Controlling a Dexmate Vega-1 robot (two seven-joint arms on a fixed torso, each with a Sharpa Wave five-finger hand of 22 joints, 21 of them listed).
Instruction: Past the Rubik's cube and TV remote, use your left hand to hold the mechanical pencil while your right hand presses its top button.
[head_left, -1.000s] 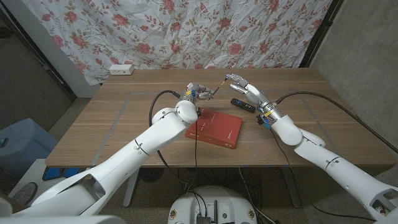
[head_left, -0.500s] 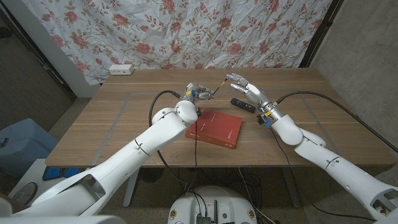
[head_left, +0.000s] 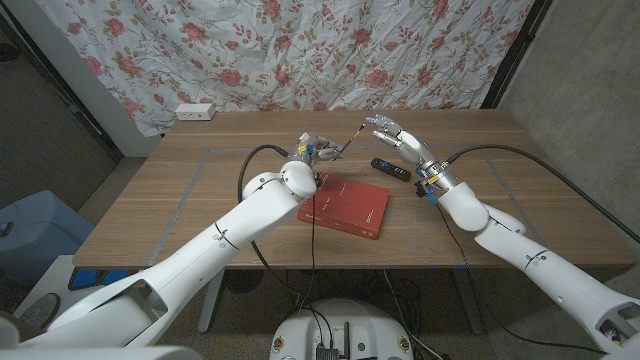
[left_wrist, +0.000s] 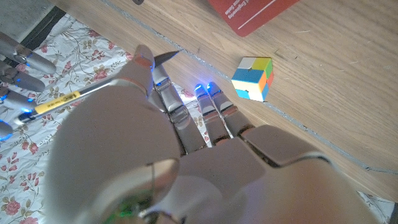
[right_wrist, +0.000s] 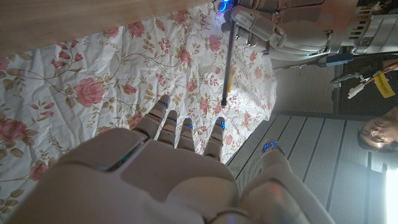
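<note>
**Pencil held up, right hand close by its top**

The mechanical pencil (head_left: 349, 142) is gripped by the left hand (head_left: 315, 148) above the far middle of the table (head_left: 180, 190). It is tilted, its long axis slanting up and away toward the right hand (head_left: 392, 136), top end outermost. That hand's fingers (right_wrist: 186, 134) are spread with nothing held, just beside the pencil's top; contact cannot be told. The cube (left_wrist: 253, 78) and remote (head_left: 390, 168) are seen on the table nearby.

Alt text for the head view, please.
The left hand holds a mechanical pencil up over a wooden table, and the open right hand is beside its top end. A TV remote and red book lie nearby.
</note>
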